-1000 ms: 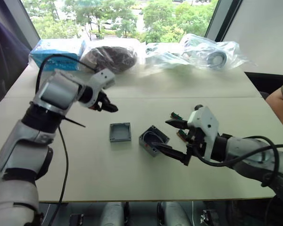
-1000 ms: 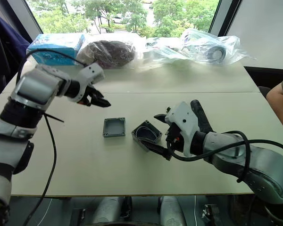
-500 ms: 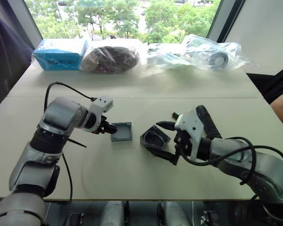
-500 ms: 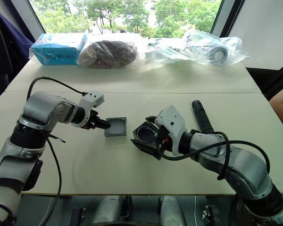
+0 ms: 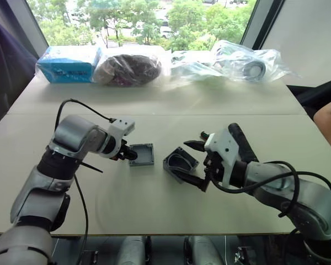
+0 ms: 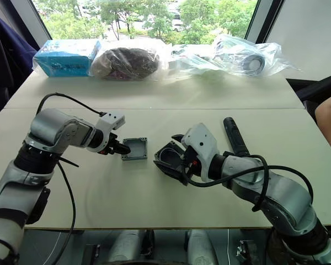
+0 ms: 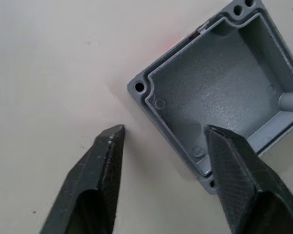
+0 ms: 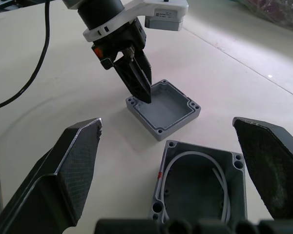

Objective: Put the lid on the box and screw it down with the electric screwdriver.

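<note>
The lid (image 5: 142, 155) lies rim-up, flat on the bench (image 5: 154, 210), near the middle. The left gripper (image 5: 129, 156) is right at its left edge, fingers (image 7: 100, 165) partly open and straddling the rim: one tip over the inside of the lid, the other over bare bench, nothing held. Just to the right sits the box (image 5: 178, 163), flat on its base and turned at an angle, a pale loop visible inside it. The right gripper (image 5: 186, 160) has its fingers spread wide on either side of the box; whether they touch it, I cannot tell. Behind that arm, the electric screwdriver (image 6: 232, 135) lies on the bench.
</note>
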